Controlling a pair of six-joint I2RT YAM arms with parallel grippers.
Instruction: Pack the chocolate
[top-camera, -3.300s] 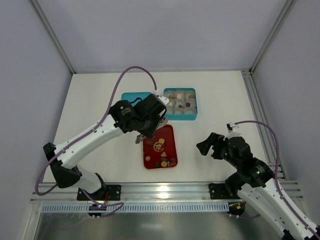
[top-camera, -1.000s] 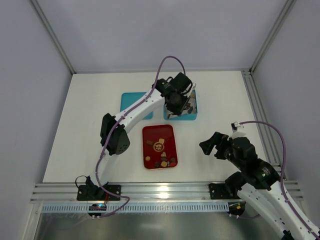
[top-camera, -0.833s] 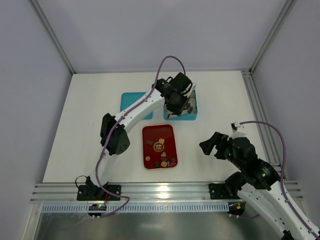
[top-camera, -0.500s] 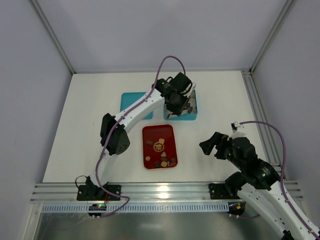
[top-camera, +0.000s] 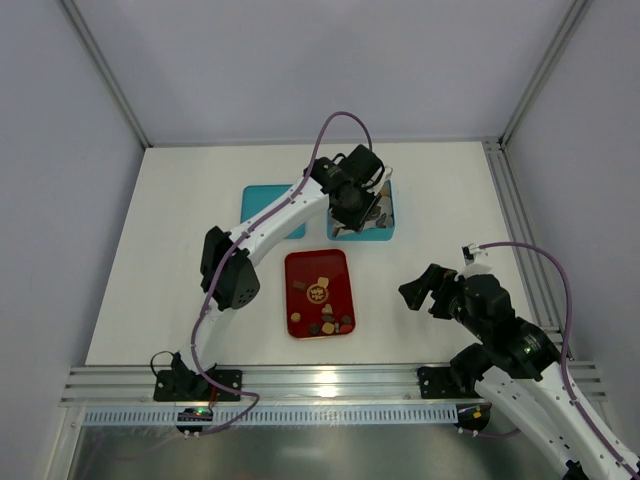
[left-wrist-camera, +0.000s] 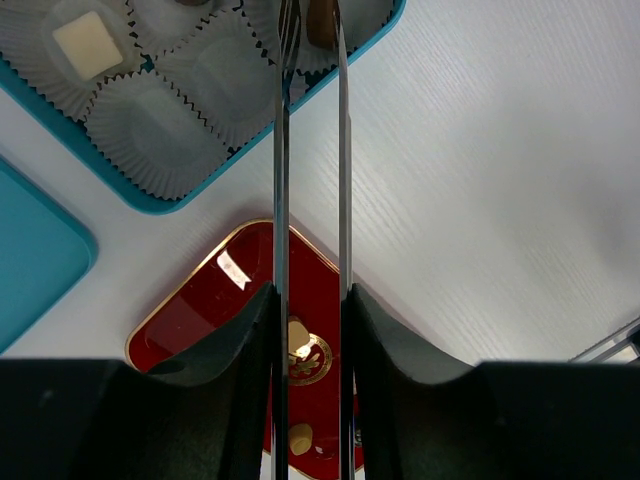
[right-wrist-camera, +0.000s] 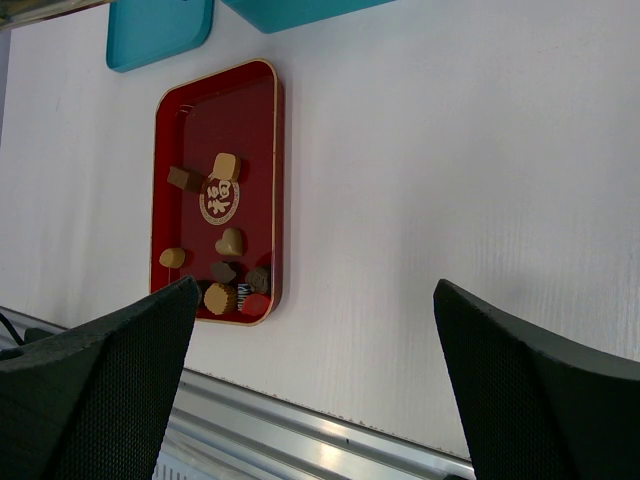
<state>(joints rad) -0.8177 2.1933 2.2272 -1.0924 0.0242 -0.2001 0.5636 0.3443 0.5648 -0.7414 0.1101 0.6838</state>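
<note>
Several chocolate pieces lie on the red tray, most near its front end. My left gripper reaches into the teal box of white paper cups. In the left wrist view, a dark brown chocolate sits between the thin blade tips of the left gripper, over a cup and close against the right blade. Whether it is gripped does not show. A cream square chocolate rests in another cup. My right gripper hangs open over bare table, right of the tray.
A teal lid lies left of the box, also seen in the left wrist view as the teal lid. An aluminium rail runs along the table's near edge. Frame posts stand at the back corners.
My left arm has swung from over the red tray to the teal box. It has held there for the last second. The right arm has barely moved.
</note>
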